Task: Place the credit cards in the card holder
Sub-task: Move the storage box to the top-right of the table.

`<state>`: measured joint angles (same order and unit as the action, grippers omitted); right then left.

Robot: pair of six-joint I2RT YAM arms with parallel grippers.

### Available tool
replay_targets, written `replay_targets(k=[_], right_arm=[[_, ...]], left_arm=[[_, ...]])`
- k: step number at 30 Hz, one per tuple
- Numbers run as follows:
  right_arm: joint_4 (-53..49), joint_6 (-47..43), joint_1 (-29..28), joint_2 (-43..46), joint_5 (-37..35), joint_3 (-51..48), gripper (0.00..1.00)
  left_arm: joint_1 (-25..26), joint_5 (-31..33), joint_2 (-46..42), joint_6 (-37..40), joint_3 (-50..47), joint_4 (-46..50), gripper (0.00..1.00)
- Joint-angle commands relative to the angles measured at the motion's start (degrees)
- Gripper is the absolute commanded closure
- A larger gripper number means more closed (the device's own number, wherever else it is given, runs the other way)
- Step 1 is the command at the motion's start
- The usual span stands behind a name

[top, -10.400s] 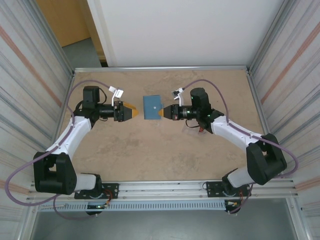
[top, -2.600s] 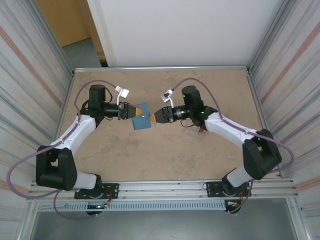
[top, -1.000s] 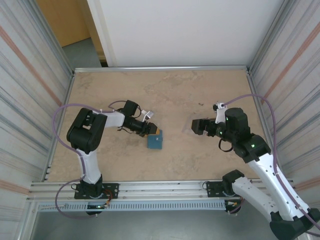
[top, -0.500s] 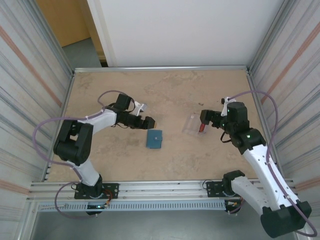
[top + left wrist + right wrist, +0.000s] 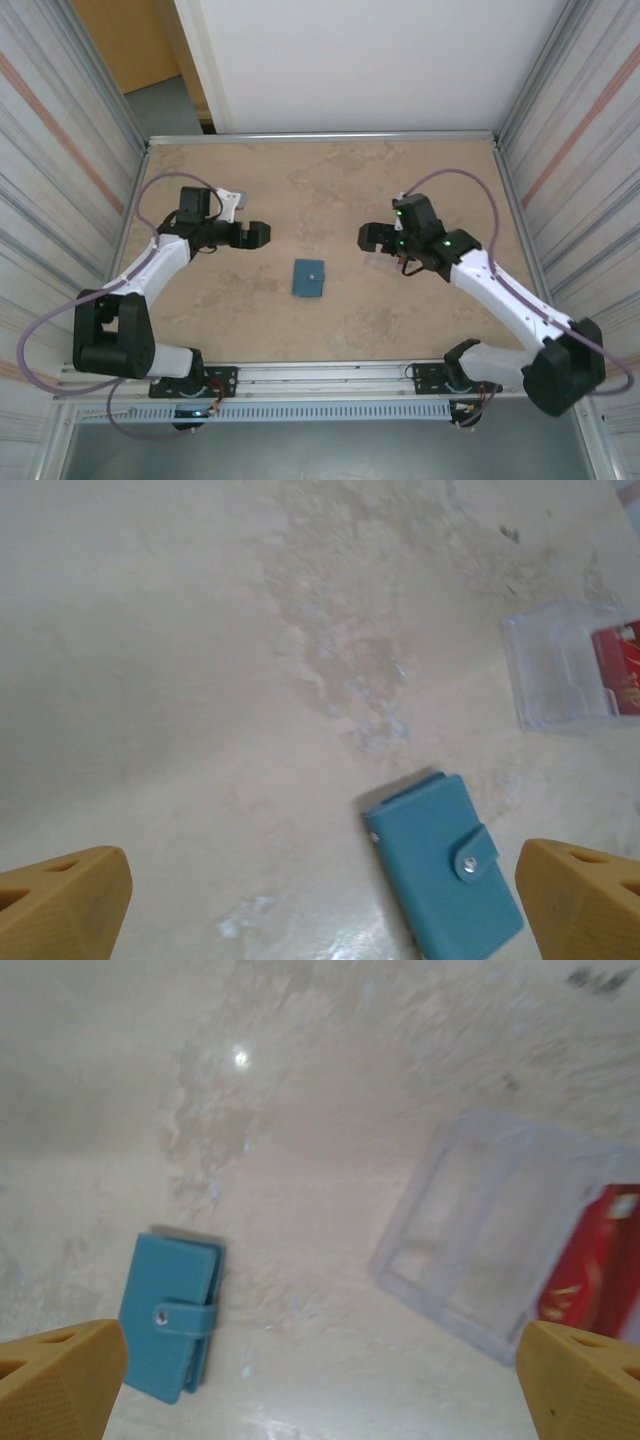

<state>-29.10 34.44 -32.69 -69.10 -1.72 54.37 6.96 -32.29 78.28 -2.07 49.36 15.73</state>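
The card holder (image 5: 309, 278), a shut teal wallet with its snap strap fastened, lies flat on the table between the arms; it also shows as the card holder (image 5: 445, 878) and the card holder (image 5: 170, 1317). Red credit cards (image 5: 592, 1260) sit inside a clear plastic case (image 5: 490, 1245), and the left wrist view has these credit cards (image 5: 622, 668) at its right edge. My left gripper (image 5: 260, 235) hovers open up and to the left of the holder, its orange fingertips (image 5: 60, 905) wide apart. My right gripper (image 5: 367, 238) is open above the case, with fingertips (image 5: 585, 1380) spread and nothing between them.
The clear case (image 5: 560, 675) lies right of the wallet, largely under the right arm in the top view. Corrugated walls (image 5: 60, 200) close in both sides, and a metal rail (image 5: 320, 375) runs along the near edge.
My left gripper has opened, let go of the card holder and drawn back up and to the left. The holder now lies flat. My right gripper has swung left over the clear case.
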Motion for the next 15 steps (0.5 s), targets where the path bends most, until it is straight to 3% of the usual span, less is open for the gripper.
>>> replay_targets(k=[1, 7, 15], right_arm=[[-4.5, 8.5, -3.5, -2.5, -3.3, 3.2, 0.02], [-5.0, 17.5, -8.8, -4.9, -2.8, -1.6, 0.04], [1.2, 18.6, -5.8, -7.2, 0.7, -9.1, 0.05]], left_arm=[[-1.5, 0.6, -2.8, 1.8, -1.1, -1.0, 0.01], [-3.0, -0.9, -3.6, 2.6, -1.7, -1.9, 0.01], [-4.5, 0.0, -3.2, 2.2, -1.0, -1.8, 0.01]])
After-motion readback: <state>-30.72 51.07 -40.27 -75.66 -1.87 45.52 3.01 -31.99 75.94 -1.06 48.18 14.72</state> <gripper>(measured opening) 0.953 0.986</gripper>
